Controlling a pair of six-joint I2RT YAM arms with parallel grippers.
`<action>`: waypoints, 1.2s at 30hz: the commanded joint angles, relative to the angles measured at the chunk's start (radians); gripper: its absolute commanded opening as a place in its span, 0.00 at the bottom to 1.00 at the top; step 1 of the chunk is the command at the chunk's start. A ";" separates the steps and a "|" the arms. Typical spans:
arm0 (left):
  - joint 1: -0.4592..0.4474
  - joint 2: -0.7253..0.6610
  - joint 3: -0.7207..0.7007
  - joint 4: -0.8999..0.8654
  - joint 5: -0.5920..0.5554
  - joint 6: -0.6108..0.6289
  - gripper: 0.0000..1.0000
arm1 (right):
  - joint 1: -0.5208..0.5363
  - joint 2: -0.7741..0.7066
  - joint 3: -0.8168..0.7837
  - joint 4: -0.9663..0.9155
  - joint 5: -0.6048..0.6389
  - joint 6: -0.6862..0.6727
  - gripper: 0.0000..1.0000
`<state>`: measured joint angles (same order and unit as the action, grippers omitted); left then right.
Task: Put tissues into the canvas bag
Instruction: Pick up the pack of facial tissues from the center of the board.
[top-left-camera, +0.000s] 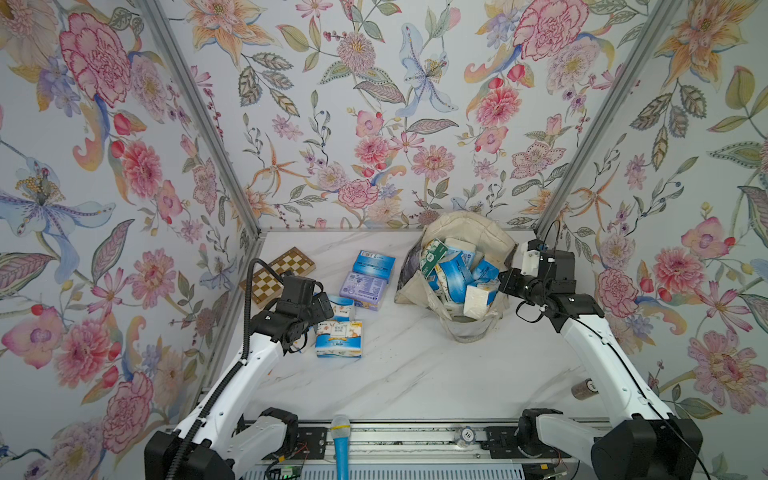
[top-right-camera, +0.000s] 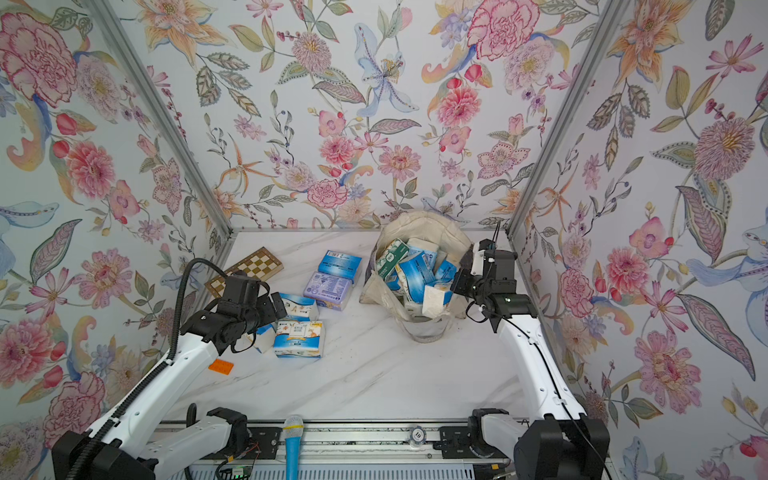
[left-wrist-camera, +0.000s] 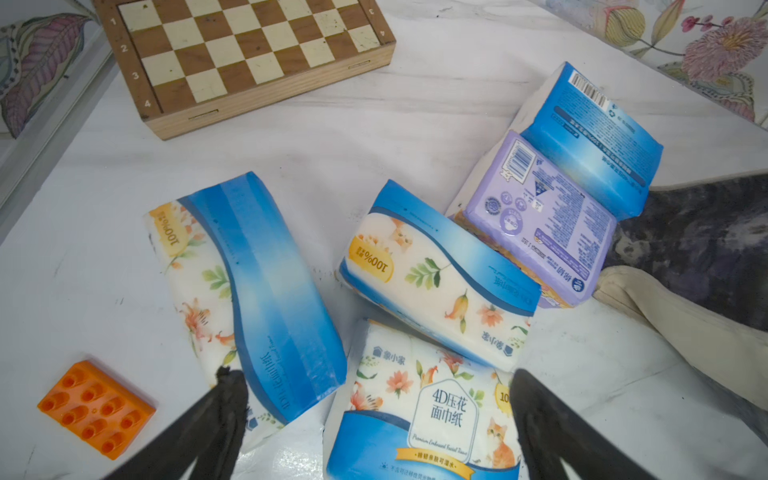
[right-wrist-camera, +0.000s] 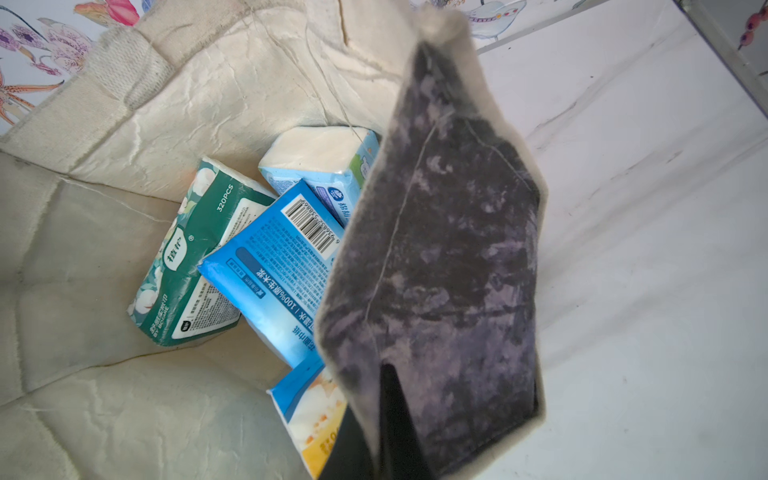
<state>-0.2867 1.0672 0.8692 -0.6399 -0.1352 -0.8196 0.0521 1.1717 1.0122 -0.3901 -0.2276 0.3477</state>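
Marble tabletop: several loose tissues (top-left-camera: 338, 338) lie near the canvas bag (top-left-camera: 469, 228), more inside it. Left gripper (left-wrist-camera: 374, 374) gapes wide over them; right gripper (top-left-camera: 507, 279) pinches bag rim. Packs probably light, squashy, slick; grip across narrow width.

Seen at tabletop (top-left-camera: 415, 374) rear: canvas bag (top-left-camera: 469, 232) crammed with tissues (top-left-camera: 457, 270). Loose near chessboard (top-left-camera: 286, 266): five more packs (top-left-camera: 338, 338), left end effector (top-left-camera: 324, 309) at their edge.

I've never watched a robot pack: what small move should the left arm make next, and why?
Probably lower the left tool and close it on the cat-print pack: its jaws stand open either side of that pack, holding nothing. The right tool holds the bag open.
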 joint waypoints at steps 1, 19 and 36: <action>0.014 -0.007 -0.024 -0.060 -0.076 -0.108 0.99 | 0.006 0.018 -0.003 0.027 -0.013 -0.011 0.06; 0.148 -0.031 -0.166 0.050 0.006 -0.210 0.98 | 0.006 0.031 -0.003 0.033 -0.005 -0.006 0.06; 0.228 0.136 -0.134 0.190 0.033 -0.090 0.99 | 0.005 0.026 -0.015 0.031 0.012 -0.001 0.06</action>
<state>-0.0715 1.1870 0.7162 -0.4808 -0.1112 -0.9474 0.0528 1.1904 1.0122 -0.3691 -0.2386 0.3481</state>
